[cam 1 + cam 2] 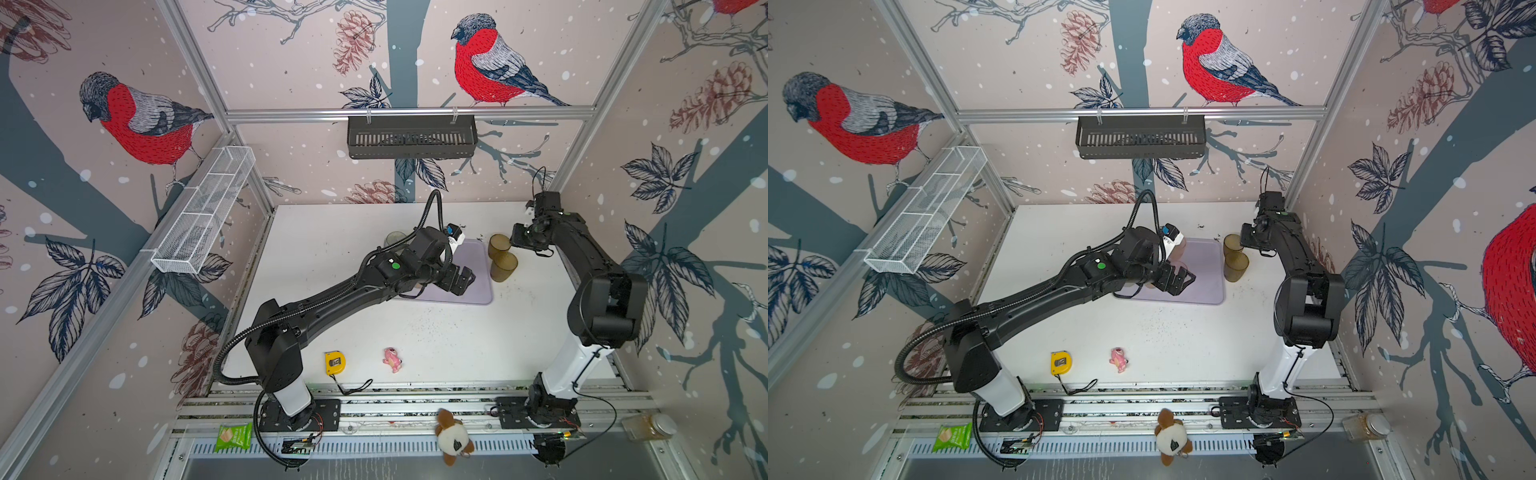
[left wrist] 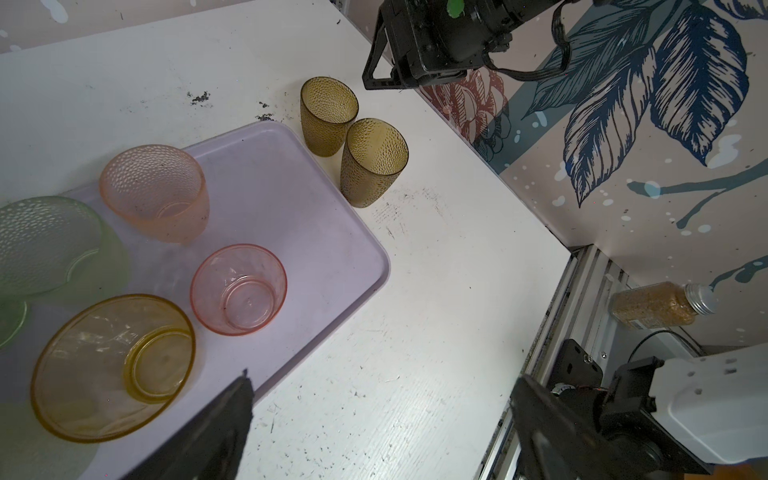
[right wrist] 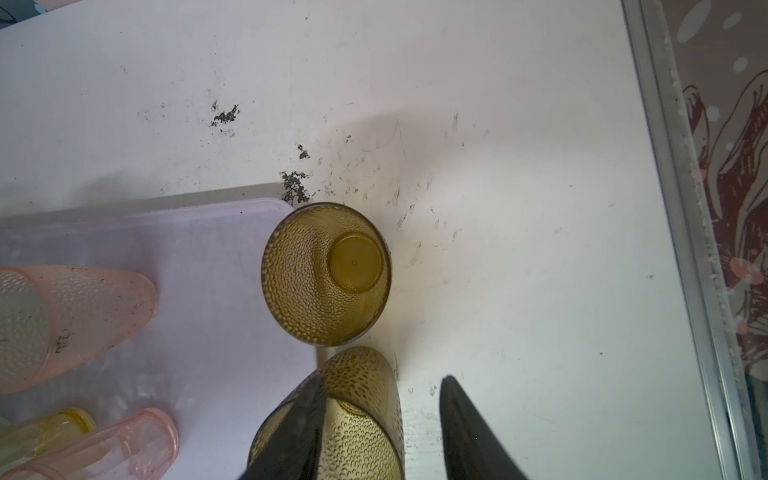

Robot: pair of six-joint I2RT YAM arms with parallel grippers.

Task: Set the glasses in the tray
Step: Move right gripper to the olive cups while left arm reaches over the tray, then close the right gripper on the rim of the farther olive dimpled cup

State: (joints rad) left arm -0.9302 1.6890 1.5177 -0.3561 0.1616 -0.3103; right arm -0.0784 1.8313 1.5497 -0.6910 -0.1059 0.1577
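Note:
The lavender tray (image 2: 332,232) lies mid-table. Several glasses stand in it: two pink (image 2: 158,191) (image 2: 239,289), an amber-yellow one (image 2: 112,365) and a green one (image 2: 45,245). Two dark brown glasses (image 1: 498,245) (image 1: 503,266) stand upright on the table just off its right edge. My left gripper (image 2: 384,376) hangs open over the tray's near right corner (image 1: 461,282), holding nothing. My right gripper (image 3: 382,380) is open above the brown pair (image 1: 517,241). One finger overlaps the nearer brown glass (image 3: 357,415), the other is clear of it. A pale glass (image 1: 395,239) shows behind the left arm.
A yellow tape measure (image 1: 334,362) and a pink toy (image 1: 392,359) lie near the table's front. A plush toy (image 1: 453,436), a green packet (image 1: 232,436) and an amber jar (image 1: 648,426) sit on the front rail. A black basket (image 1: 411,137) and a white mesh basket (image 1: 203,216) hang on the walls.

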